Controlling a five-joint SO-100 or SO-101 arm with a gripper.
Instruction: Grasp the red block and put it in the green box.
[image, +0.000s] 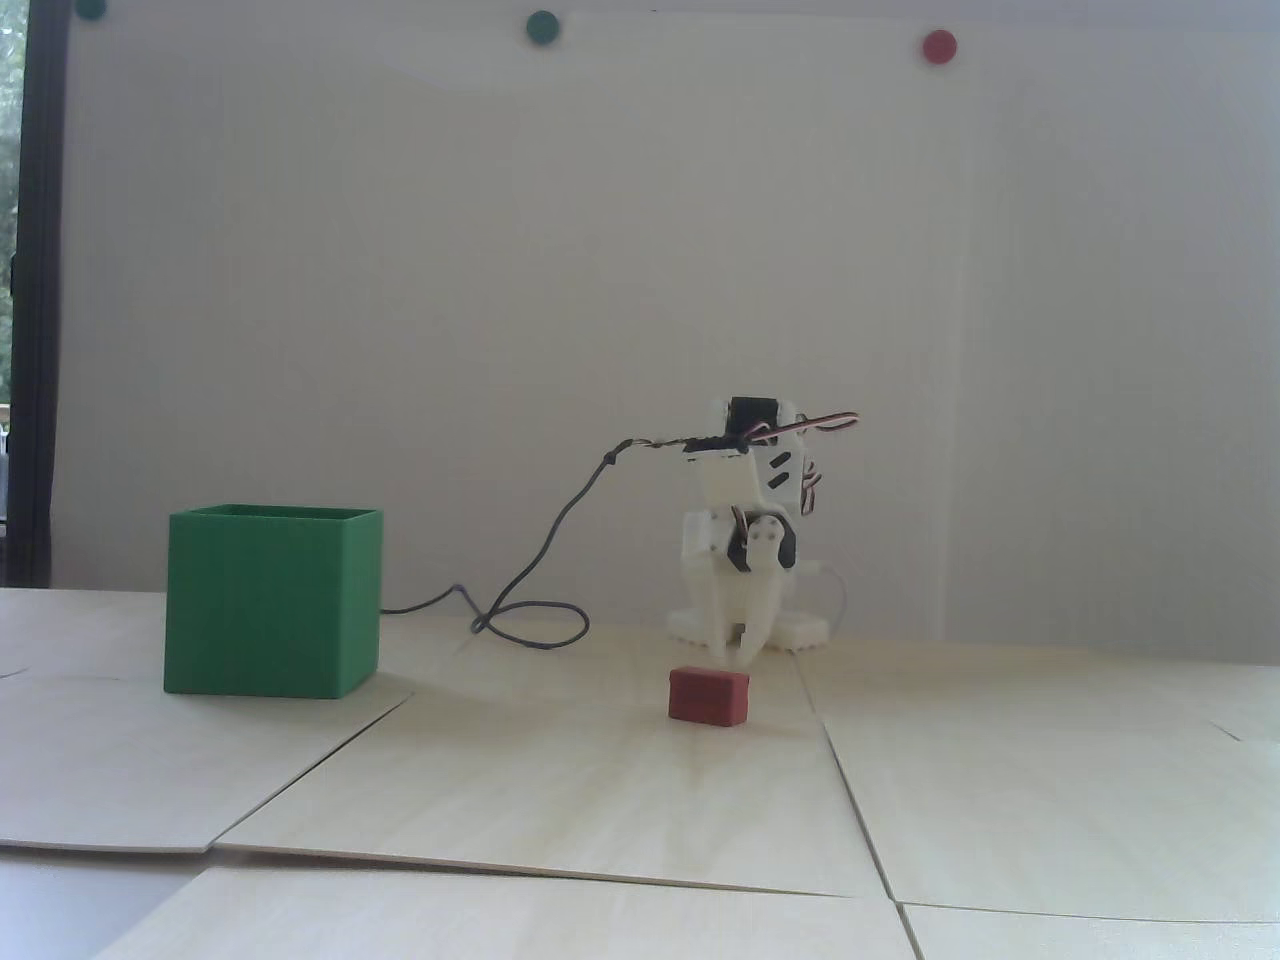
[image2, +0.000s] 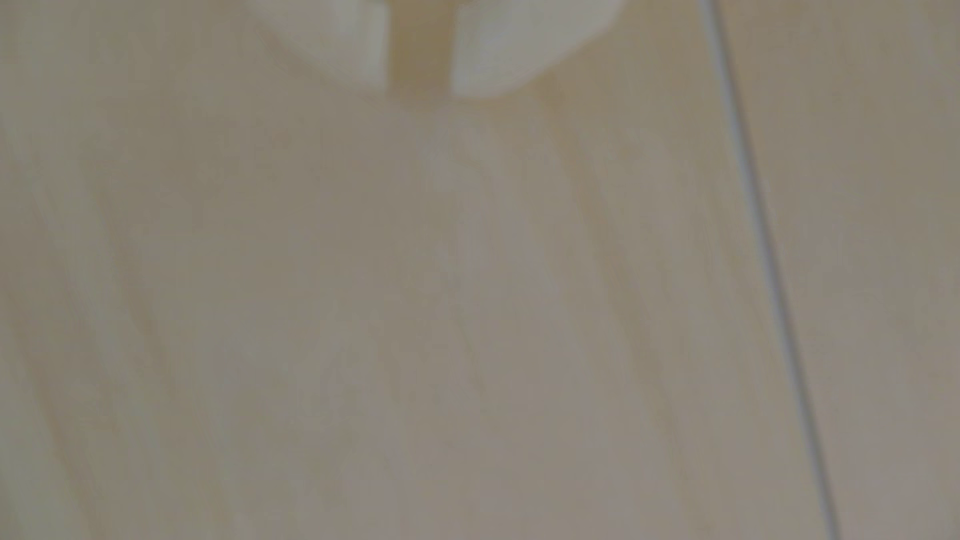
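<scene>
The red block (image: 709, 695) lies on the pale wooden table in the fixed view, just in front of the folded white arm. My gripper (image: 740, 652) points down behind the block, its tips just above the block's top right and close to the table. Its fingers stand almost together with only a thin slit, and nothing is between them. The green box (image: 270, 605) stands open-topped well to the left. In the wrist view the gripper (image2: 420, 88) shows as two blurred white fingertips (image2: 498, 57) over bare wood. Neither block nor box appears there.
A dark cable (image: 530, 600) loops on the table between the box and the arm's base. Seams (image: 850, 790) run between the wooden boards, and one seam (image2: 769, 291) crosses the wrist view. A white wall behind carries a red dot (image: 938, 45) and a green dot (image: 542, 27).
</scene>
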